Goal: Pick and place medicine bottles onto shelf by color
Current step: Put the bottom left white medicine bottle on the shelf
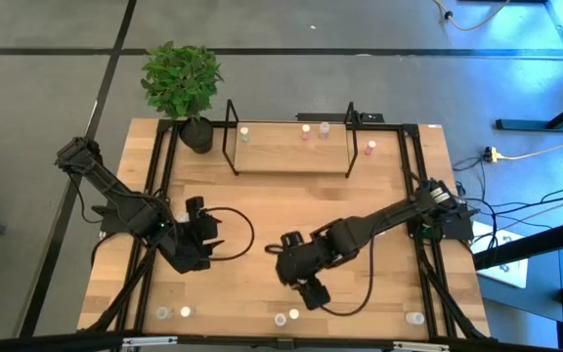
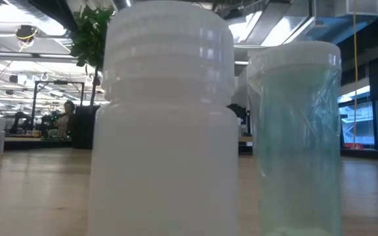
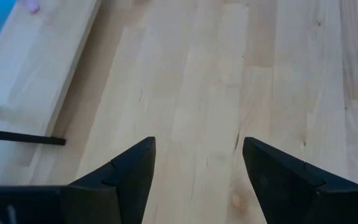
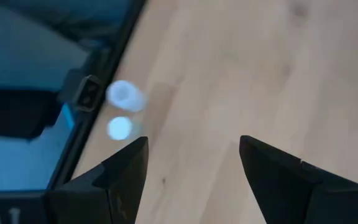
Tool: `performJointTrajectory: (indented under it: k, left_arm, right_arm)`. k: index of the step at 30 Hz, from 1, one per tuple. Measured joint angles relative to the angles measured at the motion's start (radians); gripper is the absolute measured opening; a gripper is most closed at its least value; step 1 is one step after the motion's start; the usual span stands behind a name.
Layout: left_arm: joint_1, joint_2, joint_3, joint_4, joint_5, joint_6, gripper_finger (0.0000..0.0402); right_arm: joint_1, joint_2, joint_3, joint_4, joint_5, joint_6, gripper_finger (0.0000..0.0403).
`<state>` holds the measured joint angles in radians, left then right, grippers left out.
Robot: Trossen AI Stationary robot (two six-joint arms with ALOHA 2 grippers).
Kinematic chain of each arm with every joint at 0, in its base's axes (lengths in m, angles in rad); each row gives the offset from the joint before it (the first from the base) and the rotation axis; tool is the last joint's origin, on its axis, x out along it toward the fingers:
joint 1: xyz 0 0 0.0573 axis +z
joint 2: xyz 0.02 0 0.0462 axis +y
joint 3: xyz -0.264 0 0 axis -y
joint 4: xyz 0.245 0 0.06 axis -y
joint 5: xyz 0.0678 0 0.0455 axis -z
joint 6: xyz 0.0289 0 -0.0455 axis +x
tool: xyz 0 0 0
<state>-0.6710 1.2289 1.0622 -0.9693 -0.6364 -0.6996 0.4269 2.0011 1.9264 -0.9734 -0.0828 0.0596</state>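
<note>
Wooden tabletop (image 1: 291,225) under both arms, grey floor around it. Landmark for all placings: shelf (image 1: 291,147) standing at the table's far edge.

Nearest, along the table edge opposite the shelf: loose medicine bottles in a scattered row, one pair (image 1: 174,313) toward the left side, another pair (image 1: 286,317) about centre, a single one (image 1: 414,317) toward the right. Low view almost filled by two of them: a white bottle (image 2: 166,118) and, beside it, a greenish clear bottle (image 2: 297,137).

Next, between that row and the shelf: right gripper (image 1: 313,293) close above the centre pair, fingers spread, grasping nothing; right wrist view shows bare wood between the fingers (image 4: 123,171) and two pale bottles (image 4: 123,112) off to one side at the table edge. Left gripper (image 1: 195,210) somewhat nearer the shelf, well short of it, fingers likewise spread with only wood between.

Farthest: on the shelf board, one pale bottle (image 1: 245,130) near its left end, pinkish bottles (image 1: 315,129) toward the right, one more (image 1: 370,148) just outside its right upright. Potted plant (image 1: 182,83) just beyond the shelf's left end.
</note>
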Motion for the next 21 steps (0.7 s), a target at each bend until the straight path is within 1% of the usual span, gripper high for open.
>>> performJointTrajectory:
  k: [2,4,7,12,17,21]
  left_arm:
    - [-0.004,0.000,0.000,-0.002,-0.006,0.003,0.0236]
    - [-0.007,0.000,0.000,-0.006,-0.008,0.003,0.0236]
    - [-0.017,0.000,0.000,-0.006,-0.016,0.003,0.0236]
    - [-0.039,0.000,0.000,-0.006,-0.046,-0.003,0.0236]
    - [-0.058,0.000,0.000,0.004,-0.062,-0.007,0.0236]
    - [-0.066,0.001,0.000,0.023,-0.063,-0.008,0.0236]
  right_arm:
    - [0.010,0.011,0.008,-0.006,-0.033,-0.039,0.0255]
    - [0.018,0.017,0.009,0.019,-0.042,-0.041,0.0255]
    - [0.031,0.017,0.010,0.041,0.008,0.005,0.0255]
    - [0.057,0.024,0.010,0.066,0.094,0.013,0.0255]
    - [0.071,0.059,0.011,0.140,0.087,0.008,0.0255]
    - [0.076,0.093,0.011,0.136,0.083,0.005,0.0255]
